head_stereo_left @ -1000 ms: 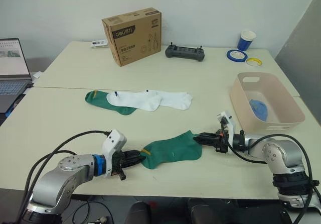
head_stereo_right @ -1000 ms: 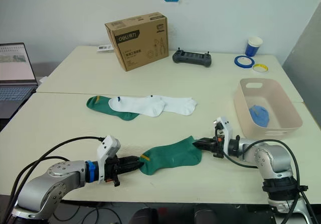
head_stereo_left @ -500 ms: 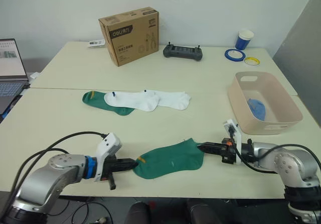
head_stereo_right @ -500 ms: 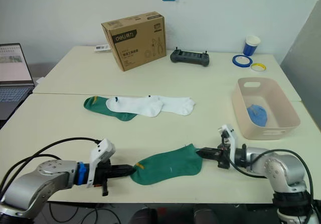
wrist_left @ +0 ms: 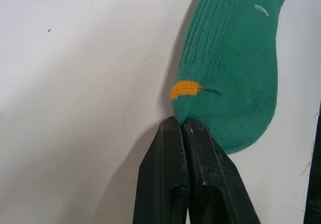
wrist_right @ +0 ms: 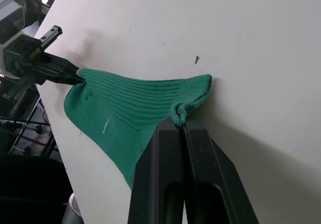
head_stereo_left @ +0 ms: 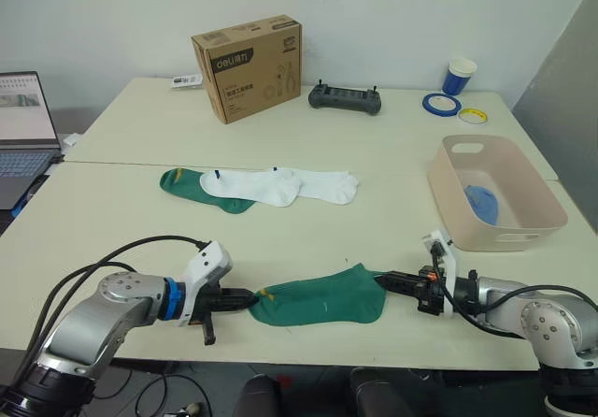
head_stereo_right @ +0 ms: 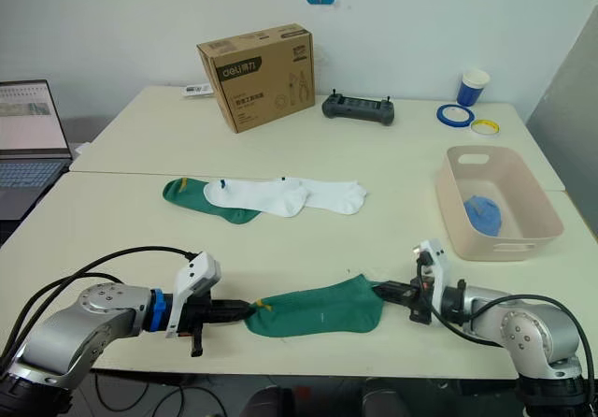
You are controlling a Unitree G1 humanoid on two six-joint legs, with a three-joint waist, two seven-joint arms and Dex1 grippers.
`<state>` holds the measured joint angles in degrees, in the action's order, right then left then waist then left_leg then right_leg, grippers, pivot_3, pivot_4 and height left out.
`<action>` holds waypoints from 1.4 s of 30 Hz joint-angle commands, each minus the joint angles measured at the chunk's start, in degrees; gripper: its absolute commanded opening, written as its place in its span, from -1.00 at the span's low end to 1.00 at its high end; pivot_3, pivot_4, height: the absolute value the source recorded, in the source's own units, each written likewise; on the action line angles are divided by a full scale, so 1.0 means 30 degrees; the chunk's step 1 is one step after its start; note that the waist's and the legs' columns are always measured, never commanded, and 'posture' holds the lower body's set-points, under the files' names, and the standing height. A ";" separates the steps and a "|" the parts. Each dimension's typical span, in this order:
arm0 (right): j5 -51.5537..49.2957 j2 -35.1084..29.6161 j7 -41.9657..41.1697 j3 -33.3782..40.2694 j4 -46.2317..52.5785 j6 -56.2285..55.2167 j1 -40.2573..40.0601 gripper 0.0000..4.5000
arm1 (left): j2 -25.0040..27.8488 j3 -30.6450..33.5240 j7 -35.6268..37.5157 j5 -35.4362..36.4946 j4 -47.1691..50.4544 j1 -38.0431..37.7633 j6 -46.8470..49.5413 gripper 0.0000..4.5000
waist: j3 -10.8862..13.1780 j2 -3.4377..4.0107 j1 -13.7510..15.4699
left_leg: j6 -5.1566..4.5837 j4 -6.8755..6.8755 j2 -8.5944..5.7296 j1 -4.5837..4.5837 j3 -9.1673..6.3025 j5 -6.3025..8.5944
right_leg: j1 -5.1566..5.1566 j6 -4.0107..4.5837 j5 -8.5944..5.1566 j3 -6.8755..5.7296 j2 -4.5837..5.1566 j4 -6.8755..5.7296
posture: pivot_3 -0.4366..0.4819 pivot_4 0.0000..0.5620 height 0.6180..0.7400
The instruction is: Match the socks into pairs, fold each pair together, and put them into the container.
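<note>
I hold a dark green sock (head_stereo_left: 318,295) stretched flat between my two grippers at the near edge of the smooth cream table (head_stereo_left: 392,155). My left gripper (head_stereo_left: 249,297) pinches the rounded toe just beside its small yellow mark, black fingers (wrist_left: 173,184) pressed tight together on the knit. My right gripper (head_stereo_left: 385,280) is clamped on the bunched cuff corner (the ribbing runs in fine ridges across the leg). Farther back lie two soft white socks (head_stereo_left: 280,185), overlapping, with the other green sock (head_stereo_left: 182,185) poking out from under them on the left. The pink-beige plastic tub (head_stereo_left: 509,225), rectangular with rounded corners and a handle slot, stands to my right, a crumpled light blue sock bundle (head_stereo_left: 481,200) inside it
</note>
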<state>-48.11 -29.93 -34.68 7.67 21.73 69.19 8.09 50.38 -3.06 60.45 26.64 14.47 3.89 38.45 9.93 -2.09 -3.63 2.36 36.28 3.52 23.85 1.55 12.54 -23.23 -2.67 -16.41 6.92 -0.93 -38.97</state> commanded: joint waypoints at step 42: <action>-0.0488 -0.5013 -0.4859 0.0758 0.0485 -0.3912 0.0433 0.24 | 0.1183 0.3307 0.2460 0.0251 -0.0722 -0.0396 -0.3420 -0.02 | 0.0010 -0.0008 -0.0075 | -0.0001 -0.0014 0.0030 -0.0006 0.0003 0.0000 | -0.0017 0.0012 -0.0006 -0.0020 -0.0012 -0.0005 | -0.05 -0.47 1.00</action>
<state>-48.91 -44.18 -46.30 10.31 21.13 60.04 7.88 53.64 5.70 67.04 26.71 10.69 2.47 29.88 9.96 -2.11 -3.85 2.36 36.24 3.61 23.83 1.55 12.54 -23.27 -2.65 -16.42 6.86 -0.97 -38.99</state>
